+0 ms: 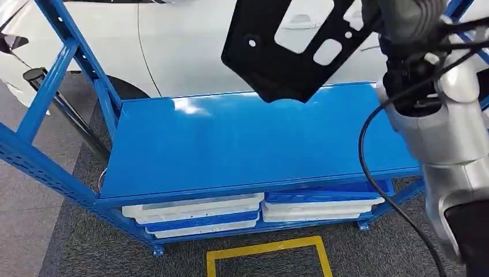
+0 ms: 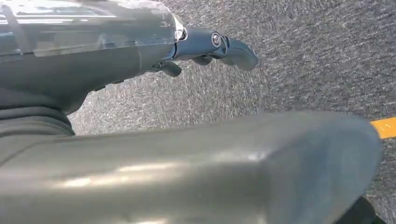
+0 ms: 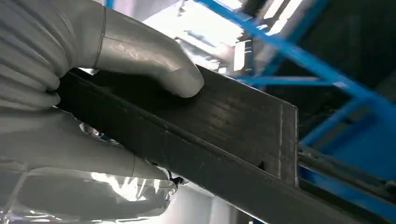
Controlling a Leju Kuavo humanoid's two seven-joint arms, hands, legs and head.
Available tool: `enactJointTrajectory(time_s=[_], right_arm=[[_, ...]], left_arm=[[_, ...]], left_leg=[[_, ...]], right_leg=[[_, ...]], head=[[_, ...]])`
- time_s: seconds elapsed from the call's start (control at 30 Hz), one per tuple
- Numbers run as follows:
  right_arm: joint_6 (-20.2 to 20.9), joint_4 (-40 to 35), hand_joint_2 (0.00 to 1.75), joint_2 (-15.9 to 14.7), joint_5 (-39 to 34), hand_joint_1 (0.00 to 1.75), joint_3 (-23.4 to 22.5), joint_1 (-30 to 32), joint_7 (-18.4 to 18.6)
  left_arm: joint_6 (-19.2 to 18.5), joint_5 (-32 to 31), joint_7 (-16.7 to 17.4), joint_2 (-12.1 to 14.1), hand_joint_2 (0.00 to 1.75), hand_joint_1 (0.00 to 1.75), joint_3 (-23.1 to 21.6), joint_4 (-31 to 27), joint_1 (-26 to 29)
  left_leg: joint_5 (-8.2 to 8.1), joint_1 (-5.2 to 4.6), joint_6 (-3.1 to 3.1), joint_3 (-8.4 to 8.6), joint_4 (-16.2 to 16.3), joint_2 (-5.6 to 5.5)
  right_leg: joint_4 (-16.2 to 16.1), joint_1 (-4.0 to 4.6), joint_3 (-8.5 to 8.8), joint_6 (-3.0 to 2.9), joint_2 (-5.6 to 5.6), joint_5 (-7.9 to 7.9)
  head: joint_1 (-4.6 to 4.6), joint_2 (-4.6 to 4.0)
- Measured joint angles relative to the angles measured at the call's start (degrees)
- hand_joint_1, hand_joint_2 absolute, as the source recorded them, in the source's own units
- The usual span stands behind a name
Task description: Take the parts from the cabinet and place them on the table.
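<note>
Black part (image 1: pixel 282 52) | gripped in right hand (image 3: pixel 93 107), above blue shelf (image 1: pixel 242 144) | left hand (image 2: pixel 205 46) holds nothing

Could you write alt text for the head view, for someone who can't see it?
The robot's right hand holds a flat black part with cut-out holes above a bare blue shelf. White trays sit stacked on the level below.

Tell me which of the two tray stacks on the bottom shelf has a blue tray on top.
The right-hand stack, under the raised right arm: a blue tray tops it. The left-hand stack has a white tray on top, with a blue one sandwiched lower down.
</note>
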Motion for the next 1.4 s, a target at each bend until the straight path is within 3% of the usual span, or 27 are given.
enactJointTrajectory(time_s=[0.1, 0.27, 0.37, 0.6, 0.63, 0.87, 1.17, 1.4], right_arm=[[0.3, -3.1, 1.75, 0.2, 0.0, 1.75, -2.4, 4.7, -1.3], [3.1, -11.3, 1.75, 3.0, 4.0, 1.75, -7.5, 19.2, -8.8], [3.6, -14.8, 1.75, 4.7, 5.8, 1.75, -7.8, 26.3, -9.8], [3.4, -17.5, 1.75, 6.3, 5.9, 1.75, -9.2, 29.7, -9.6], [3.4, -17.7, 1.75, 6.3, 5.9, 1.75, -9.2, 29.9, -9.6], [3.6, -19.8, 1.75, 10.2, 10.4, 1.75, -9.3, 36.1, -10.8], [3.6, -21.1, 1.75, 15.9, 15.1, 1.75, -8.1, 43.5, -12.1], [2.1, -21.8, 1.75, 18.1, 16.3, 1.75, -6.4, 48.2, -12.7]], left_arm=[[0.2, 0.2, -0.2, 0.0, 0.0, 0.0, 0.0, 0.0, 0.0], [0.3, 1.2, -1.9, 0.0, 0.0, 0.0, 0.2, 0.0, 0.0], [0.3, 1.3, -2.3, 0.0, 0.0, 0.0, 0.4, 0.0, -0.1], [0.3, 1.4, -2.4, 0.0, 0.0, 0.0, 0.4, 0.0, 0.0], [0.3, 1.4, -2.4, 0.0, 1.75, 0.0, 0.4, 0.0, 0.0], [1.2, 1.9, -5.0, 0.1, 1.75, 0.0, 0.8, 0.0, -0.3], [0.5, 2.1, -3.5, 0.0, 1.75, 0.0, 0.8, 0.0, -1.4], [0.3, 3.5, -4.0, 0.0, 1.75, 0.0, 1.2, 0.0, -1.6]], left_leg=[[-0.01, -0.01, -0.01, 0.0, 0.0, 0.02], [-0.05, 0.05, 0.01, 0.09, 0.0, -0.12], [-0.09, 0.05, -0.04, 0.09, 0.0, -0.11], [-0.09, 0.05, -0.05, 0.08, 0.0, -0.09], [-0.09, 0.05, -0.04, 0.08, 0.0, -0.09], [-0.09, 0.05, -0.04, 0.09, 0.0, -0.1], [-0.13, 0.06, -0.1, 0.09, -0.1, -0.09], [-0.15, 0.06, -0.08, 0.1, -0.1, -0.09]], right_leg=[[0.0, -0.01, -0.04, 0.0, 0.03, 0.0], [-0.1, 0.05, 0.18, -0.01, -0.14, -0.04], [-0.1, 0.05, 0.14, -0.06, -0.12, -0.08], [-0.1, 0.05, 0.11, -0.11, -0.11, -0.11], [-0.1, 0.05, 0.12, -0.11, -0.11, -0.11], [-0.1, 0.05, 0.14, -0.11, -0.12, -0.11], [-0.1, 0.05, 0.12, -0.12, -0.11, -0.16], [-0.1, 0.05, 0.11, -0.11, -0.11, -0.2]], head=[[0.0, 0.0], [0.0, 0.0], [0.0, 0.0], [0.0, 0.0], [0.0, 0.0], [0.0, 0.0], [0.0, 0.0], [0.0, 0.0]])
